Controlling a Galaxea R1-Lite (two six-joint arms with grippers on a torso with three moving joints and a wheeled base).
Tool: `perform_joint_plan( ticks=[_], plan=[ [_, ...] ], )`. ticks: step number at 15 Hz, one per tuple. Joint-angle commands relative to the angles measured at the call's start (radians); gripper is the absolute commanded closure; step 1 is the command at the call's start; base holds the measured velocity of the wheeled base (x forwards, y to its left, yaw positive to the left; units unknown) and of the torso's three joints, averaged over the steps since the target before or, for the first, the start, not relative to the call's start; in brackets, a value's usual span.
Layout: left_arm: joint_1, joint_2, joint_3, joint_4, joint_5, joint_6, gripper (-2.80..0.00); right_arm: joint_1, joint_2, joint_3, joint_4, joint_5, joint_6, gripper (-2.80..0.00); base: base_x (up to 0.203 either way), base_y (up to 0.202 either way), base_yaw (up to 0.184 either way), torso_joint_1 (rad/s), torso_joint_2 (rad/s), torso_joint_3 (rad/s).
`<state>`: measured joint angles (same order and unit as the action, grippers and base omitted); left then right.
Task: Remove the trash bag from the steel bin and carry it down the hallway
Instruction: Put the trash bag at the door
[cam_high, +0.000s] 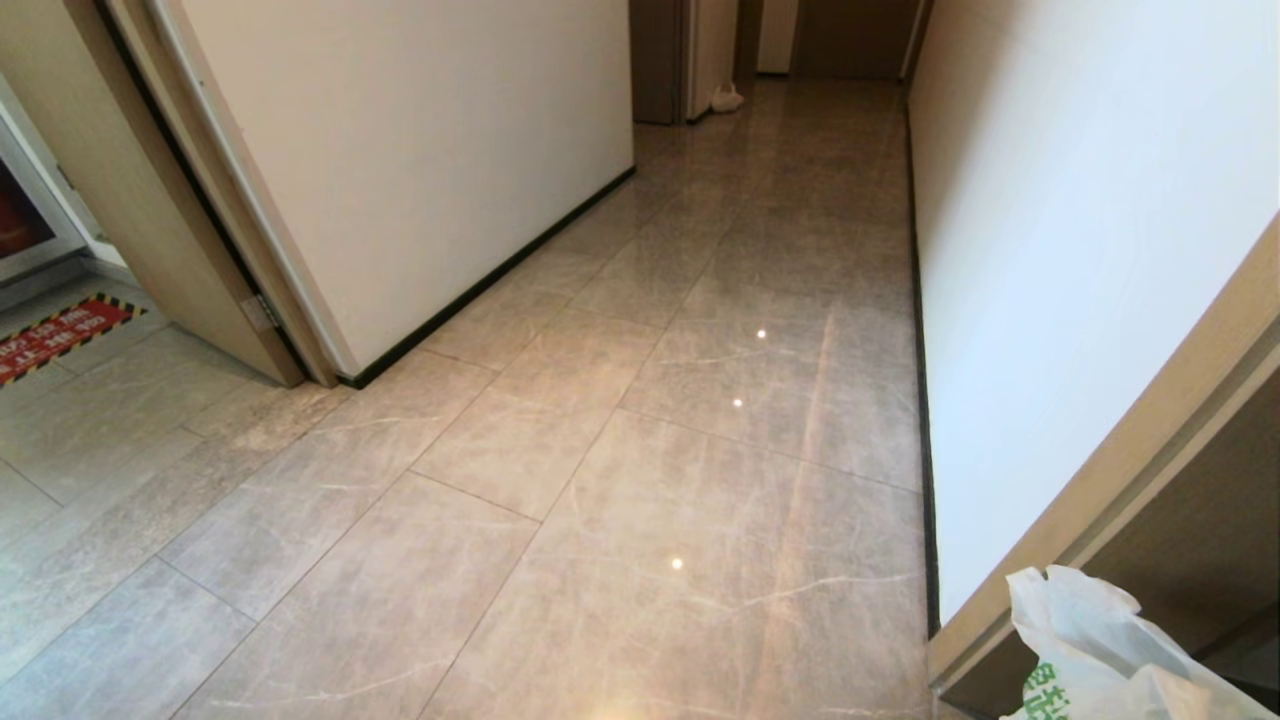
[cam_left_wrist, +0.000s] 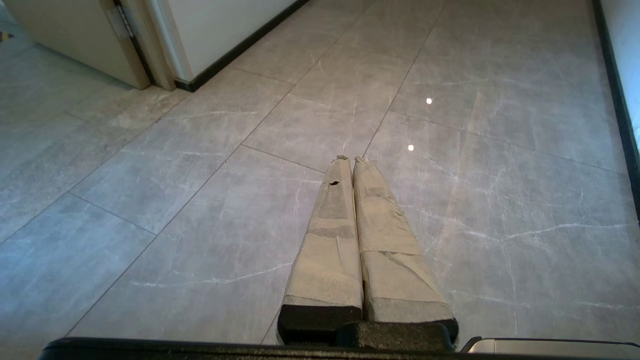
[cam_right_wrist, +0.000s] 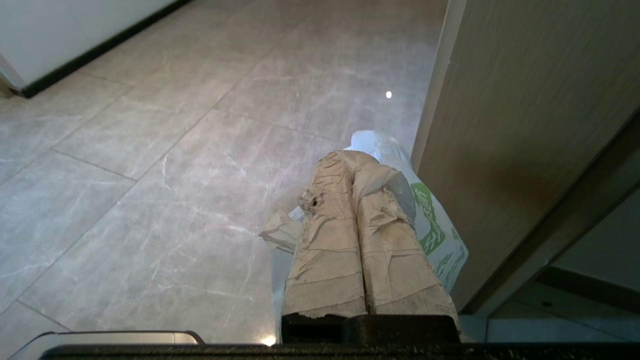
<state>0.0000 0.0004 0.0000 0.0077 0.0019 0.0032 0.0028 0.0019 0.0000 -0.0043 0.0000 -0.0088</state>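
White plastic, thin and printed in green, marks the trash bag, which hangs from the right end effector. Its taped fingers are pressed together with the plastic pinched between them. From the head camera, only the crumpled top of the bag shows, low at the right, just beside a wooden door frame. The steel bin is in none of the views, so the removal looks finished and the carry is the step in hand.

The hallway runs ahead over glossy grey tiles between a white wall on the right and another wall on the left, toward a small white bag lying on the floor at the far end. The left end effector points at bare floor, its fingers closed on nothing.

To carry well, I judge the grip should stay firm, since thin plastic slips easily. The bag hangs near the door frame, so steering toward the middle of the corridor would keep it from snagging or brushing the wood. A smooth, steady drive would limit swinging. The door opening on the left, with its red floor sign, is best passed by.
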Motion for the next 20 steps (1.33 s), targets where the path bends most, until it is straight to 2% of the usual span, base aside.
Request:
perform_joint_plan(
  ticks=[1, 20],
  plan=[
    [0.000, 0.000, 0.000, 0.000, 0.001, 0.000, 0.00, 0.000, 0.000, 0.000, 0.000, 0.000, 0.000, 0.00, 0.000, 0.000, 0.000, -0.002, 0.00, -0.198],
    [0.000, 0.000, 0.000, 0.000, 0.001, -0.002, 0.00, 0.000, 0.000, 0.000, 0.000, 0.002, -0.007, 0.00, 0.000, 0.000, 0.000, 0.003, 0.00, -0.195]
  ],
)
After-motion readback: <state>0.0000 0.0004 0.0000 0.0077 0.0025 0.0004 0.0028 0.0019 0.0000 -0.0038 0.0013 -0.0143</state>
